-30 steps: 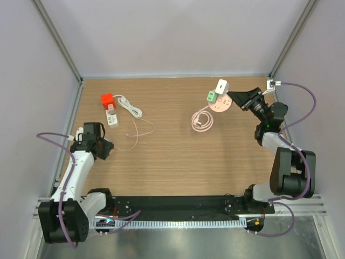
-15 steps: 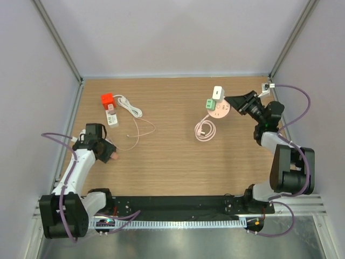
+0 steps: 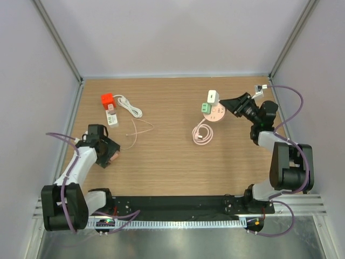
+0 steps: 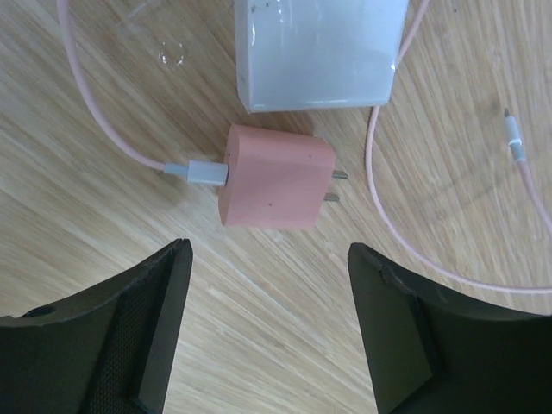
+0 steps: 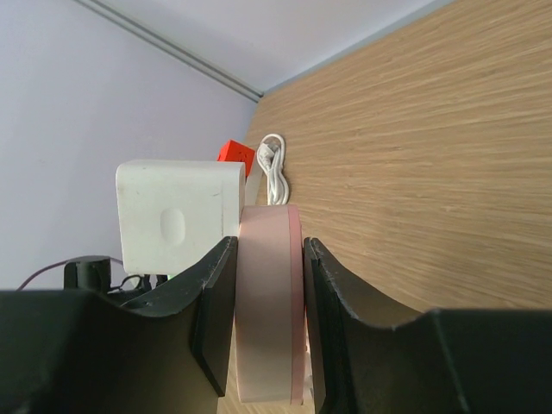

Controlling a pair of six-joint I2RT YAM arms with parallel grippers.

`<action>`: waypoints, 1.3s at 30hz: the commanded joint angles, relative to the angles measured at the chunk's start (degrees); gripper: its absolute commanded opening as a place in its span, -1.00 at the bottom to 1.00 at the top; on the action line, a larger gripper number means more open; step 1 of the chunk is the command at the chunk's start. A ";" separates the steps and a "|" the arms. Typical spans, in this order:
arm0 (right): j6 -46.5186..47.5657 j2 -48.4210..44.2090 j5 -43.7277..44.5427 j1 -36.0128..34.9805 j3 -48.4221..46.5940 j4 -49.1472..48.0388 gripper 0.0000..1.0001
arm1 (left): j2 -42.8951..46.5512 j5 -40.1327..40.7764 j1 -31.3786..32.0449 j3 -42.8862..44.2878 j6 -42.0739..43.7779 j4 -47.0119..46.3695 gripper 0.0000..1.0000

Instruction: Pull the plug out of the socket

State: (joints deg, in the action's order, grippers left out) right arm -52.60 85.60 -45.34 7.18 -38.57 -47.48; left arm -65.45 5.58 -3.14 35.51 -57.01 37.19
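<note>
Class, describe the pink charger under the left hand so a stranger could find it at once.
Start on the wooden table's left side, where the left hand hangs open. Directly below it lies the pink charger, beside a white block. It alone is salmon pink, with two bare prongs at one end and a white-tipped cable in the other.

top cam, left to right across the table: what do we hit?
red plug → white coiled cable → green plug → white charger → right gripper
</note>
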 commanded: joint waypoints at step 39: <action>6.02 5.89 -3.09 -10.34 -3.89 1.52 -0.98 | -14.08 -14.64 39.96 18.28 10.17 -41.94 0.99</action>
State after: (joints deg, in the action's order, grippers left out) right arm -46.15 92.05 -47.88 -2.90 -39.66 -41.89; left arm -77.17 -13.78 34.79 50.39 -48.69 -1.30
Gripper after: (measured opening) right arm 0.398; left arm 0.996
